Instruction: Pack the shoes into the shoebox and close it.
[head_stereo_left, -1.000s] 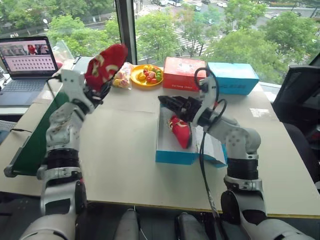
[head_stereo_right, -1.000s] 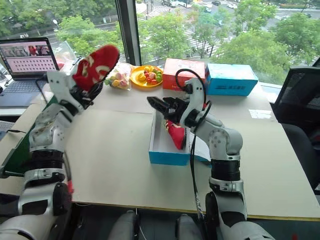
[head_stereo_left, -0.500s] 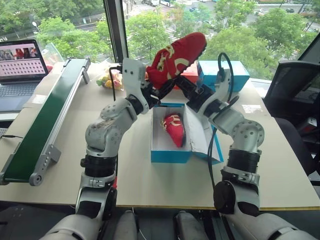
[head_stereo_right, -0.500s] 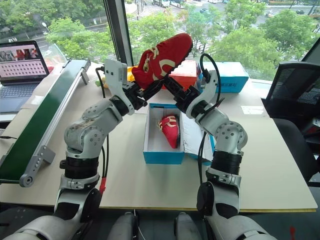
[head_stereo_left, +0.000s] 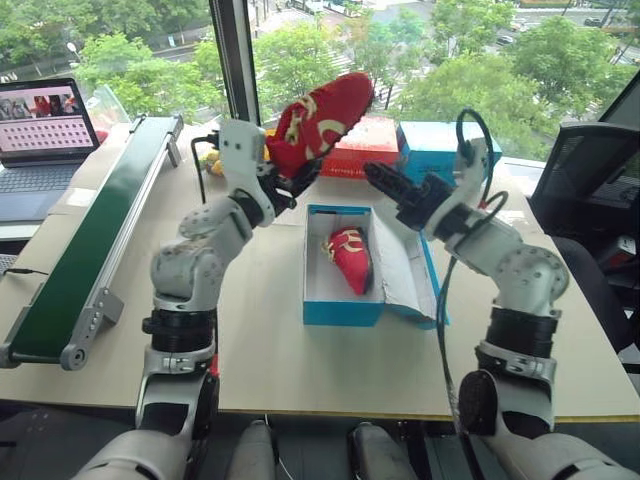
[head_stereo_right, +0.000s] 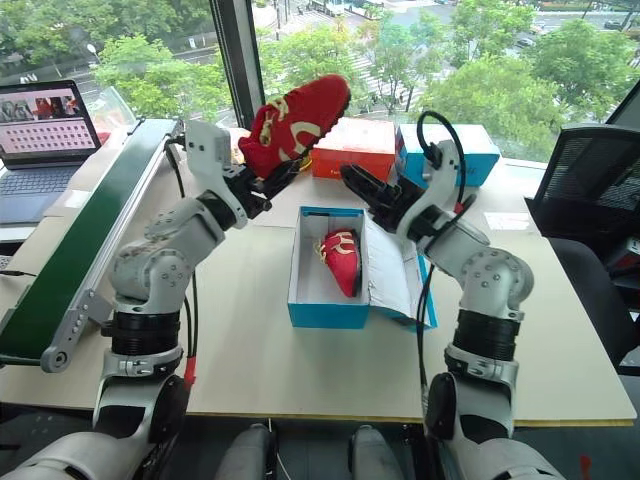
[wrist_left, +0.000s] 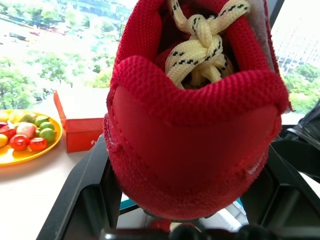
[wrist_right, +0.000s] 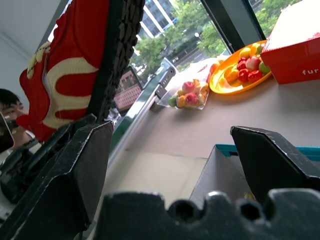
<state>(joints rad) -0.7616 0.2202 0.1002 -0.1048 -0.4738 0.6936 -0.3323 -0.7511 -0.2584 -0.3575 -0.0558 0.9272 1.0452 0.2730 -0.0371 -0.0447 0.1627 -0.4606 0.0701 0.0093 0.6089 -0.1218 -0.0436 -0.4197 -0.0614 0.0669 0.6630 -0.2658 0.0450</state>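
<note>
One legible scrap, "fur", white on red box side.

One shoe in the shoebox mid-table, second shoe held above, conveyor left

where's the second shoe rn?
Head views: the second shoe is up in the air in the left end effector, behind the open shoebox where the first shoe lies.

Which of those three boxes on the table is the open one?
The light blue shoebox nearest the robot, one red shoe inside; the red box and other blue box behind stay closed.
</note>
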